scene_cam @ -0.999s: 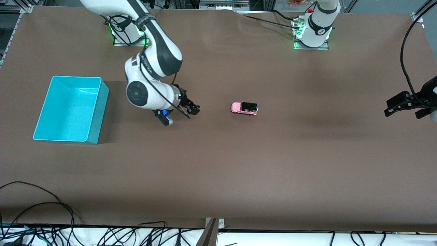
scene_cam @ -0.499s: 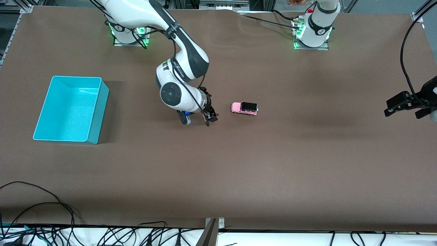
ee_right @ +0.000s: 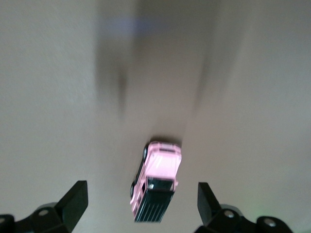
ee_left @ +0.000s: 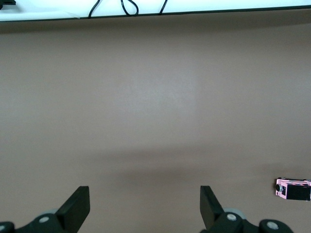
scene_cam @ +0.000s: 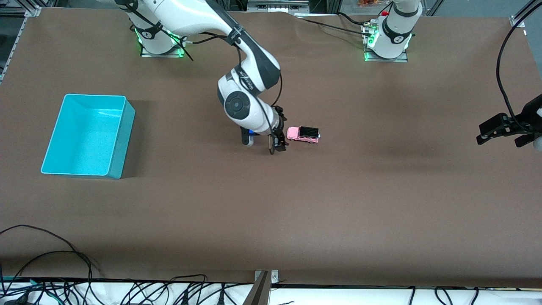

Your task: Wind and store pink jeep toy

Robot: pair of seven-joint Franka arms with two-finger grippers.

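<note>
The pink jeep toy [scene_cam: 303, 134] stands on its wheels on the brown table, near the middle. It is pink with a black roof. My right gripper [scene_cam: 277, 142] is open and empty, low over the table right beside the jeep's end that faces the turquoise bin [scene_cam: 123, 140]. In the right wrist view the jeep [ee_right: 156, 187] shows between the spread fingers [ee_right: 74, 201], not touched by them. My left gripper [scene_cam: 500, 137] is open and empty, and waits at the left arm's end of the table. The left wrist view shows the jeep [ee_left: 293, 189] small and far off.
The turquoise bin is empty and stands toward the right arm's end of the table. Black cables [scene_cam: 63, 254] lie along the table edge nearest the front camera. Bare brown table lies between the jeep and the bin.
My right arm has swung from near the bin toward the jeep, and its gripper now stands right beside the toy. The jeep and the left arm have not moved.
</note>
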